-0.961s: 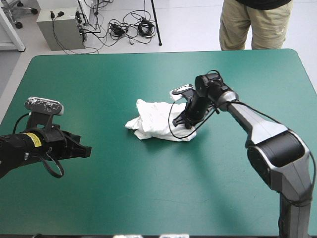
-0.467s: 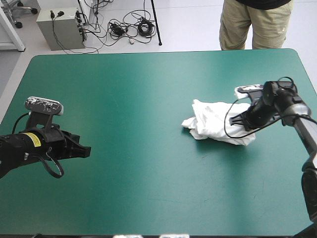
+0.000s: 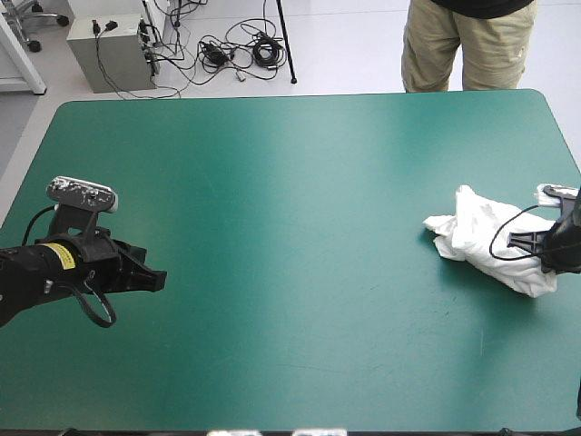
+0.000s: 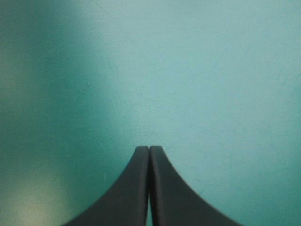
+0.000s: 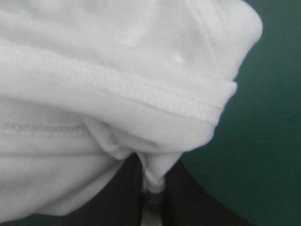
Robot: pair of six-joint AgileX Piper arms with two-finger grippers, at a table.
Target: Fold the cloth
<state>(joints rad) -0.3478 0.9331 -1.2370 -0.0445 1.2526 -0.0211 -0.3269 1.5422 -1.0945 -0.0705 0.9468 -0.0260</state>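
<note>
Clamped on T-shirt (image 3: pixel 477 234) hem with right hand (image 3: pixel 543 247), by table's (image 3: pixel 272 163) right edge. Crumpled heap ahead of that hand, long axis toward left hand (image 3: pixel 154 278). Left hand clenched empty, well apart; likely needs reaching across before sharing any spreading.

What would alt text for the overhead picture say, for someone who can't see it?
A crumpled white T-shirt lies near the right edge of a teal-green table, pinched by the right tool. The left tool, shut and holding nothing, hovers near the left edge.
</note>
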